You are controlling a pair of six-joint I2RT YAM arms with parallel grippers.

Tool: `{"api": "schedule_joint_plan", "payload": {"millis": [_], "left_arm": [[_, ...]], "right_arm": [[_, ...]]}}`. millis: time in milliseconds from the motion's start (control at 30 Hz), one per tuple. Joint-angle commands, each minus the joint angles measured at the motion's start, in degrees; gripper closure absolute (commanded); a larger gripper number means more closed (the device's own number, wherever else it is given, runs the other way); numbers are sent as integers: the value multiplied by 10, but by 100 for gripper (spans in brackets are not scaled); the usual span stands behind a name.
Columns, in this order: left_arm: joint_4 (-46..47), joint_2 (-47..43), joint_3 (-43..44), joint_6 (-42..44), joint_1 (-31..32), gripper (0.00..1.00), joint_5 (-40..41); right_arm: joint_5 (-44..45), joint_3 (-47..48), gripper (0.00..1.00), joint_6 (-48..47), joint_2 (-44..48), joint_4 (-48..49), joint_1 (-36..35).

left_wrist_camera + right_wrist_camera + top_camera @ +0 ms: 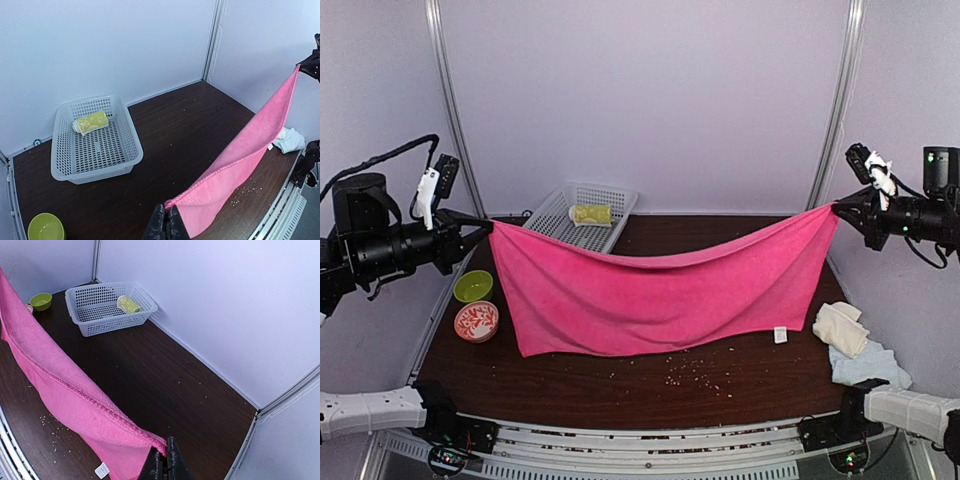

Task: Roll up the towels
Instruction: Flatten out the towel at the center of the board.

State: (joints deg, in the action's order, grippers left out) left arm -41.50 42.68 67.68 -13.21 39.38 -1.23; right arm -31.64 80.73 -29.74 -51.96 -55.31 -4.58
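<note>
From above, the hot-pink towel hangs as a wide, sagging sheet across the middle of the frame. Its two top corners are pinched in the closed left fingers and the closed right fingers, and its lower edge hangs above the dark wood-grain surface. A small white tag sits at its lower right corner. Above centre, a white perforated plastic basket holds a rolled lime-yellow towel. At lower right lie a folded cream towel and a crumpled pale-blue towel. At the left are a lime-green bowl and a red-and-white patterned bowl.

In the left wrist view, the left fingers are clamped together on a fuzzy pink corner at the bottom edge. The hot-pink towel rises as a taut band to the upper right.

In the right wrist view, the right fingers grip the opposite corner at bottom centre. The hot-pink towel, its terry nap and stitched hem visible, runs to the upper left.
</note>
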Motion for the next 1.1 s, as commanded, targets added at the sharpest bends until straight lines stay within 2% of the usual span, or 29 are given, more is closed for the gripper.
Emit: {"api": "schedule_joint_plan", "payload": {"millis": [0,167,267,500,600,767,1000,1067], "left_arm": [[-1,18,-20,-30,-3,100,16],[20,107,-82,-70,-5,100,124],[69,192,-99,-62,-26,100,138],[204,371,-78,-13,-90,100,136],[198,393,-36,0,-92,100,116],[179,336,-17,33,-92,100,55],[178,172,-75,107,-91,100,-143],[178,107,-91,113,-91,100,-177]], "right_arm": [[-31,-76,98,-27,14,-21,8],[41,-146,100,6,-60,57,7],[68,-139,100,3,-169,91,7],[77,-21,100,18,-416,145,5],[65,45,100,35,-466,131,5],[35,76,100,49,-416,113,5],[-5,10,100,30,-243,58,6],[-31,-21,100,18,-184,40,6]]}}
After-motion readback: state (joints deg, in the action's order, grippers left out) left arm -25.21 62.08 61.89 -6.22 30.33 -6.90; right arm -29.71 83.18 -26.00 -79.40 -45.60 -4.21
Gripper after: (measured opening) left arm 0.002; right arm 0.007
